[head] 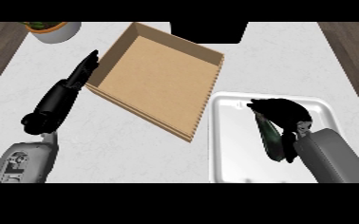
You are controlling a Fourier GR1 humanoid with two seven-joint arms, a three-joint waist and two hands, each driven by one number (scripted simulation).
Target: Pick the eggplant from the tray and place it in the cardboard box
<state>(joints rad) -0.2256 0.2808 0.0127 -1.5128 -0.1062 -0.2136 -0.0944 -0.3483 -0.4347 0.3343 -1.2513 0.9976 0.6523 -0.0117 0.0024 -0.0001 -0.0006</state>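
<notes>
Right hand (280, 114) down in the white tray (231, 137), fingers curled over the eggplant (270, 137), which looks to lie on the tray floor, not lifted. Cardboard box (157, 78) holds nothing, up-left on the bench (126, 142). Left hand (82, 71) rests beside the box, fingers straight. Lift, carry, drop all remain

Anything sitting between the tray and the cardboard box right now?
No. In the head view only a narrow strip of bare white counter separates the tray from the cardboard box.
</notes>
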